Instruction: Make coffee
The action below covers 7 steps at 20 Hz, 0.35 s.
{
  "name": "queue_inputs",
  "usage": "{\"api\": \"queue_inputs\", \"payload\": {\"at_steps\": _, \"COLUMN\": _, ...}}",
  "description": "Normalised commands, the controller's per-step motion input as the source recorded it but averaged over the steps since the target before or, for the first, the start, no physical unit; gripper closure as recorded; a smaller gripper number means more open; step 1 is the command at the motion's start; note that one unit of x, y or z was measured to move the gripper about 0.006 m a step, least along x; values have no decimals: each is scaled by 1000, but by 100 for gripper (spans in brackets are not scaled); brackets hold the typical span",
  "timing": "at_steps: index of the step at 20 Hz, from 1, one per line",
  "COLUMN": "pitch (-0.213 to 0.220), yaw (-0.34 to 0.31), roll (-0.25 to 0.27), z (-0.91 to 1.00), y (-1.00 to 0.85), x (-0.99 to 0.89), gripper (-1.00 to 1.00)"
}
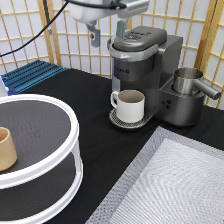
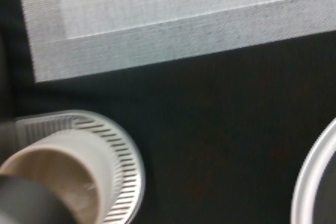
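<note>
Tool (image 1: pixel 106 31): hangs at the exterior view's top, just above and to the left of the coffee machine's lid; two grey fingers point down, spread apart, nothing between them.
Coffee machine (image 1: pixel 145 70): dark grey, stands on the worktop toward the exterior view's top right; lid down.
Mug (image 1: pixel 129 105): cream-white, handled, upright on the machine's round slotted drip tray (image 1: pixel 116 120), under the brew head; handle turned to the exterior view's left. In the wrist view the mug rim (image 2: pixel 67 165) and the tray slots (image 2: pixel 124 170) show from above.
Metal jug (image 1: pixel 189 80): silver, with a straight handle, seated on the machine's side toward the exterior view's right.
Coffee pod: not to be seen in either view; its place cannot be told.
Round stand (image 1: pixel 60 165): white, two tiers with dark surfaces, at the exterior view's left.
Tan cup (image 1: pixel 7 149): handleless, upright on the stand's upper tier, at the left edge.
Grey mat (image 1: pixel 170 185): woven, lies flat at the exterior view's bottom right.
Worktop (image 1: pixel 95 95): black cloth.
Blue ridged tray (image 1: pixel 32 75): at the exterior view's upper left, well apart from the machine.
</note>
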Motion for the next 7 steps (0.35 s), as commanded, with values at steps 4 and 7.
{"api": "queue_inputs", "payload": {"at_steps": 4, "pitch": -58, "yaw": 80, "roll": 14, "z": -95, "y": -329, "x": -30, "gripper": -100}}
{"api": "queue_inputs", "payload": {"at_steps": 7, "pitch": 0, "yaw": 0, "roll": 0, "z": 0, "y": 0, "x": 0, "gripper": -100}}
